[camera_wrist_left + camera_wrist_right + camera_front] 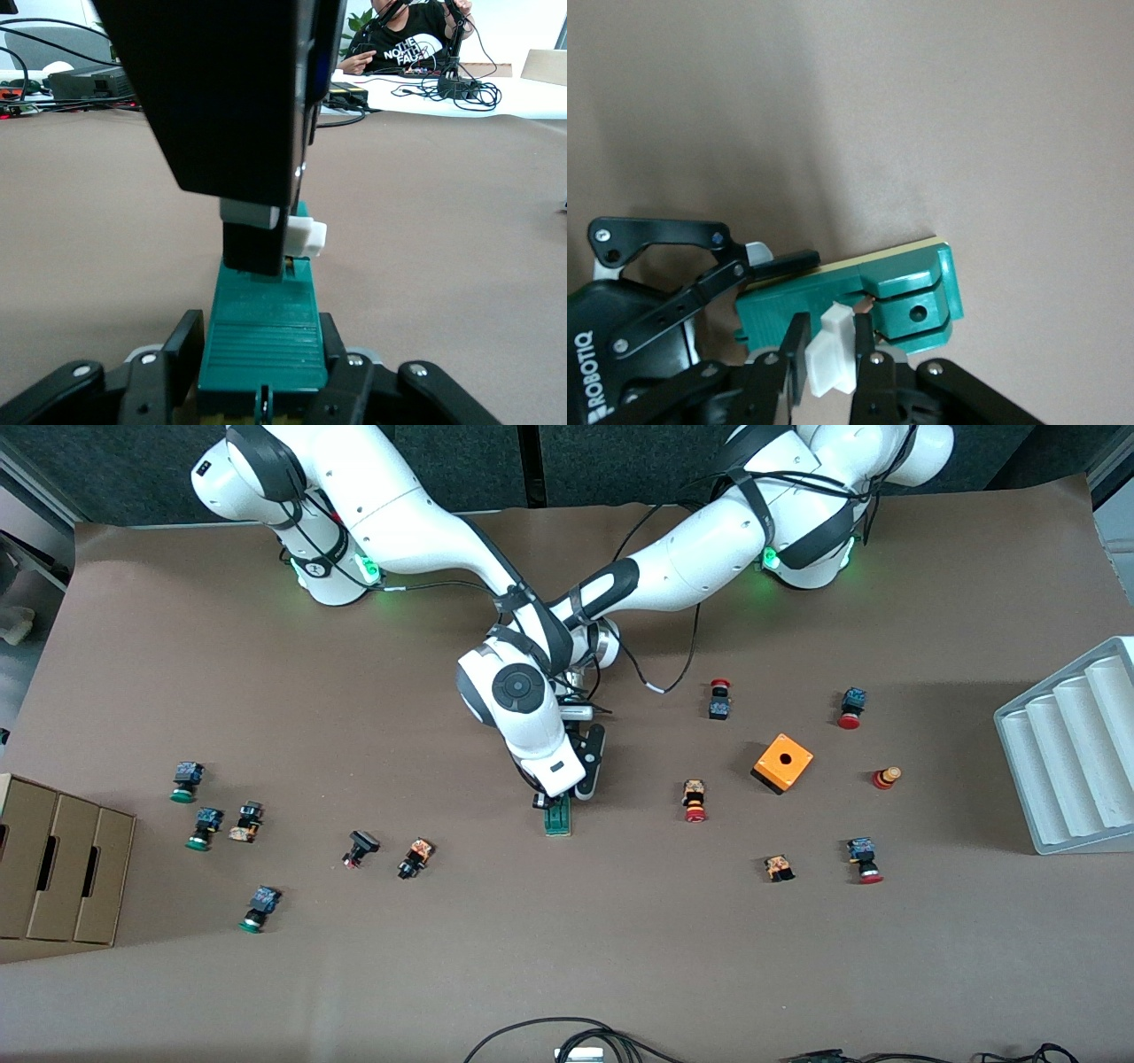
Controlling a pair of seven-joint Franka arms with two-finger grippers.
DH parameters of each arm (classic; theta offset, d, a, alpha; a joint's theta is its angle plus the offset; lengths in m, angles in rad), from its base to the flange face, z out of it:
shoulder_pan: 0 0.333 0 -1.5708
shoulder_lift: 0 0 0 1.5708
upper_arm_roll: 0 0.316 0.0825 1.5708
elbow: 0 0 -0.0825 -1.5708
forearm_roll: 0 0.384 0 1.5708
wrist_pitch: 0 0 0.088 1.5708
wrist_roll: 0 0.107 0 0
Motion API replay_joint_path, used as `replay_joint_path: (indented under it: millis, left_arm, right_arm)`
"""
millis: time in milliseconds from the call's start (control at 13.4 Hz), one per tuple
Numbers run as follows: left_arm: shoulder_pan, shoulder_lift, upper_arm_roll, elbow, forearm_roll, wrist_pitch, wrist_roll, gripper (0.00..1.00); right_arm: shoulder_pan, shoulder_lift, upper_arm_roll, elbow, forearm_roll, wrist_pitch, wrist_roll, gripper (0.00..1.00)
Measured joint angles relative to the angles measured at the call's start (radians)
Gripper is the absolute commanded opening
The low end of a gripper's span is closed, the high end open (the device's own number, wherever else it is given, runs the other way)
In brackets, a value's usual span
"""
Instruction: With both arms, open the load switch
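Load switch [558, 816] at frame centre, clamped by left gripper [261, 372] to steady the body. Right gripper [831, 359] pinched on white lever [830, 350] (apparently to pull it open).

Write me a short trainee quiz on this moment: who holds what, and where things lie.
1. True or false: the right tool grips the white end piece of the load switch.
2. What does the left tool clamp? A) the switch's green body B) a red push button C) the cardboard box
3. Fill in: the orange cube lies toward the ____ arm's end of the table.
Key: 1 true; 2 A; 3 left.
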Motion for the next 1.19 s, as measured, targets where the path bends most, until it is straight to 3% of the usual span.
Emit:
replay_joint_path:
  millis: [298,372,595,1191]
  left_arm:
    - [0.0,0.0,0.0,0.0,0.0,0.0,0.0,0.57]
    - [0.0,0.0,0.0,0.0,0.0,0.0,0.0,0.57]
    - [0.0,0.0,0.0,0.0,0.0,0.0,0.0,0.57]
    - [0.0,0.0,0.0,0.0,0.0,-0.001,0.0,0.58]
  right_arm:
    - [0.0,-0.001,0.0,0.0,0.0,0.0,0.0,0.27]
    - [0.0,-0.001,0.0,-0.001,0.0,0.0,0.0,0.35]
    - [0.0,-0.002,0.005,-0.009,0.0,-0.022,0.001,0.44]
    - [0.001,-0.03,0.004,-0.025,0.0,-0.103,0.004,0.44]
